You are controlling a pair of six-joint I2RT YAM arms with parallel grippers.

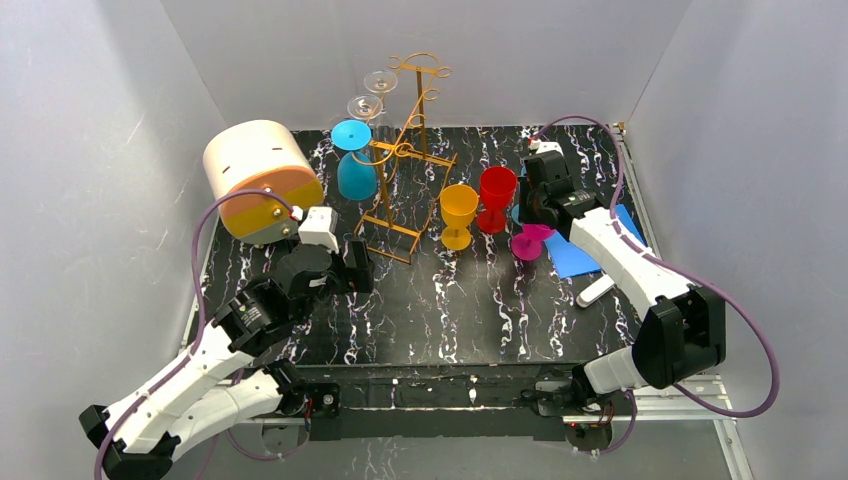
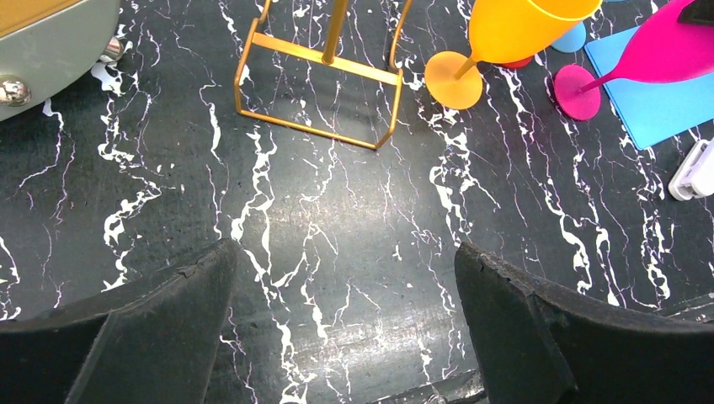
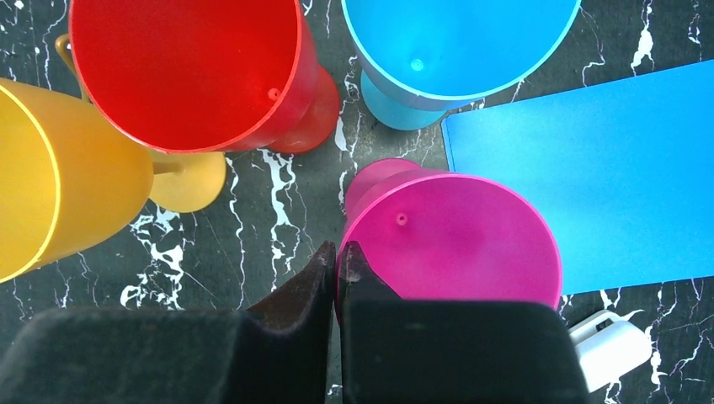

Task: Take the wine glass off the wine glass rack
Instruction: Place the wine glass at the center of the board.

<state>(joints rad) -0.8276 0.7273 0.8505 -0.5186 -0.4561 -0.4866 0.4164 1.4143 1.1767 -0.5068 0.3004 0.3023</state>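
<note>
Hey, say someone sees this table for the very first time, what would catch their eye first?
Probably the cluster of bright glasses right of centre: a yellow glass, a red glass and a pink glass, the right gripper pinched on its rim. Next, the tall golden wire rack left of them, a blue glass hanging upside down on it, and the big cream-and-orange drum at far left.

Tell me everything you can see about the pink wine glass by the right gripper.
The pink wine glass is glossy magenta, plastic by its look, with a wide round bowl, thin stem and round foot. It stands upright and empty on the black marbled table, beside the blue sheet and near the red glass. The right gripper pinches its rim, jaws nearly shut.
</note>
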